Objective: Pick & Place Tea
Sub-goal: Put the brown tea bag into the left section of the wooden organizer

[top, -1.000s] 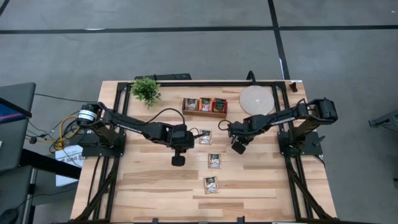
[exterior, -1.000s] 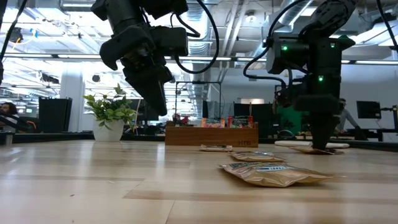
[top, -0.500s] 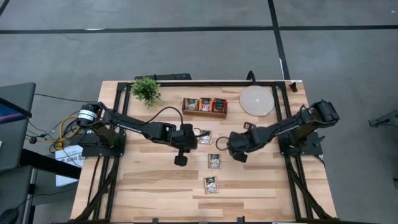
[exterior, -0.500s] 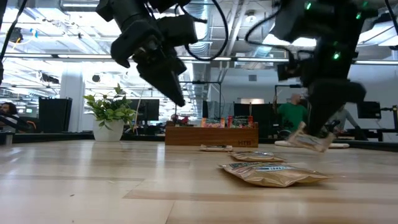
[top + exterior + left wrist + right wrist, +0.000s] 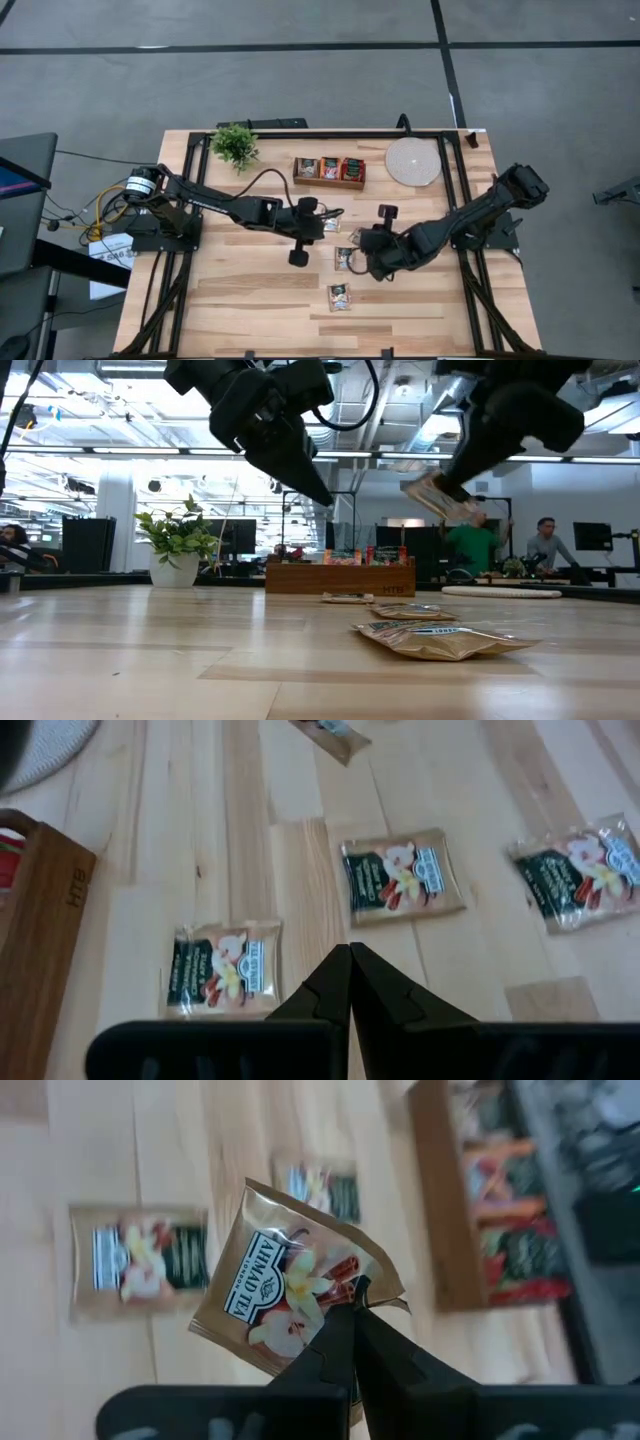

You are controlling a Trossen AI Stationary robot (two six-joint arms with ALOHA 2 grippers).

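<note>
One tea sachet (image 5: 290,1285) now lifted off the table, right gripper (image 5: 352,1312) jaws clamping it, left gripper (image 5: 350,952) jaws closed empty.

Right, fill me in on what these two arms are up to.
The right hand is shut on a tea sachet, holding it by a corner up off the table. The left hand is shut and empty, hovering over the three sachets lying flat on the wood. The wooden tray at the back already has sachets in its compartments.
</note>
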